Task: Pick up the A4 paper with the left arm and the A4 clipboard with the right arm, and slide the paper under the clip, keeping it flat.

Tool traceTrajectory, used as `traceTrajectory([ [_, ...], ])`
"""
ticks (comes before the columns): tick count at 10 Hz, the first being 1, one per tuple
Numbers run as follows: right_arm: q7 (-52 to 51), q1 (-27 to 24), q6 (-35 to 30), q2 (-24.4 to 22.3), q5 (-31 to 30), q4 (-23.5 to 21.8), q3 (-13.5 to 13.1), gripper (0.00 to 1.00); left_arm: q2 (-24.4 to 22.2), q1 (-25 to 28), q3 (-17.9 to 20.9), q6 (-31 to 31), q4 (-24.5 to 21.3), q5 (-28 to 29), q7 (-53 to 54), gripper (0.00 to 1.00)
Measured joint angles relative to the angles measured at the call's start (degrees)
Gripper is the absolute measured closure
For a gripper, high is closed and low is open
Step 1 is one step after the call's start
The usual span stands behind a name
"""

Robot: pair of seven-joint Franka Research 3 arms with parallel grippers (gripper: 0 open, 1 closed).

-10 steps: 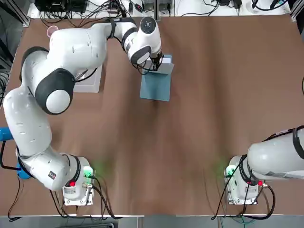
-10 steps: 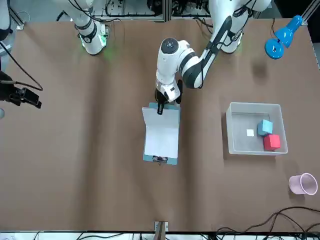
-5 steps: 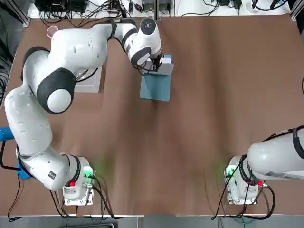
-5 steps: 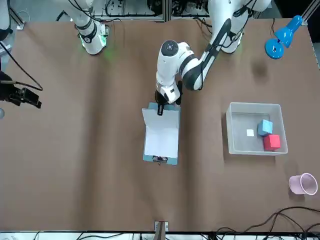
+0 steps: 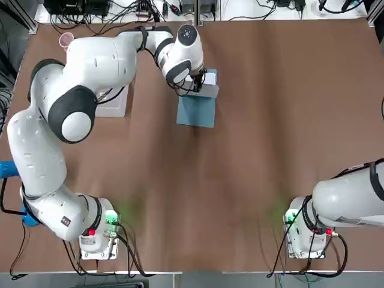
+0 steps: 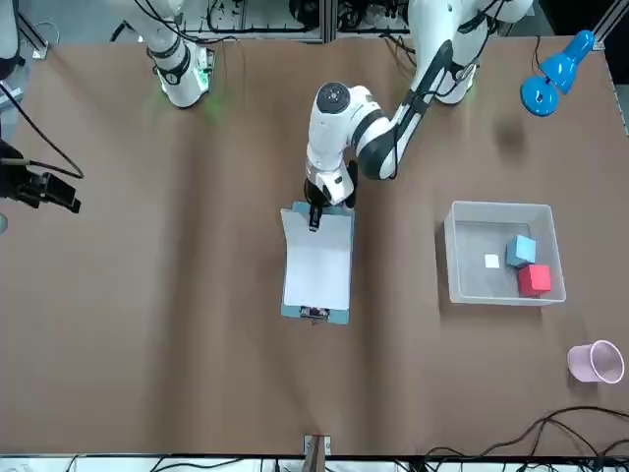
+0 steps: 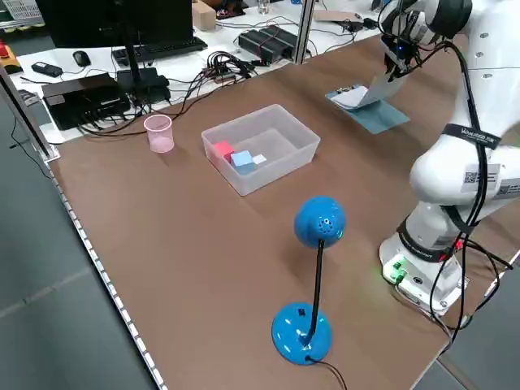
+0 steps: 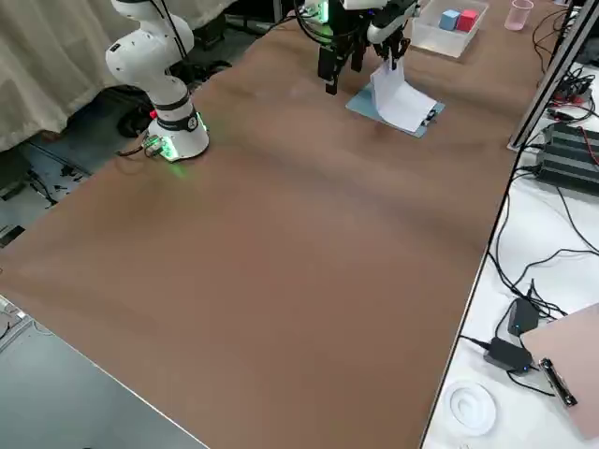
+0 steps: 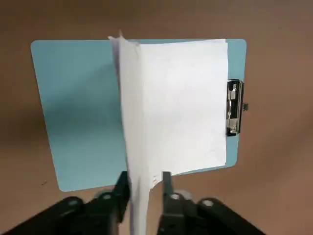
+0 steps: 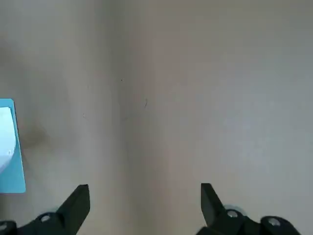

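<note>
The left tool [image 9: 145, 183] hangs over the near end of the clipboard [image 9: 78, 112], its fingers [image 9: 122, 188] slightly apart on either side of the raised edge of the paper [image 9: 181, 107]. From there the paper curves down to the far end, tucked under the clip [image 9: 234, 107]. The right tool [image 10: 144, 196] is wide open and empty over bare counter [image 10: 195, 98], well away from the board.

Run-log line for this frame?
paper: far end at clip on clipboard, free end lifted | left hand: open, astride free edge | right hand: open, parked aside
</note>
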Motion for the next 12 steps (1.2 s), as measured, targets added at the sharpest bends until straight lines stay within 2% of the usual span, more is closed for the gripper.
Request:
traceTrajectory([
  [1, 0.0, -0.01, 0.0, 0.0, 0.0, 0.0, 0.0, 0.0, 0.03, -0.01, 0.0, 0.0, 0.0, 0.0, 0.0, 0.56],
  [2, 0.0, -0.06, -0.03, 0.0, 0.0, 0.0, 0.0, 0.0, 0.08, -0.06, -0.01, 0.0, 0.0, 0.0, 0.08, 0.47],
  [5, 0.0, -0.21, -0.18, 0.0, 0.0, -0.02, 0.0, 0.0, 0.21, -0.12, -0.01, 0.0, 0.0, 0.0, 0.24, 0.03],
  [6, 0.0, -0.22, -0.19, 0.0, 0.0, -0.03, 0.0, 0.0, 0.21, -0.12, -0.01, 0.0, 0.0, 0.01, 0.36, 0.0],
  [12, 0.0, -0.23, -0.2, 0.0, 0.0, -0.05, 0.0, 0.0, -0.4, -0.75, -0.38, -2.14, 0.31, 0.02, 1.4, 0.0],
])
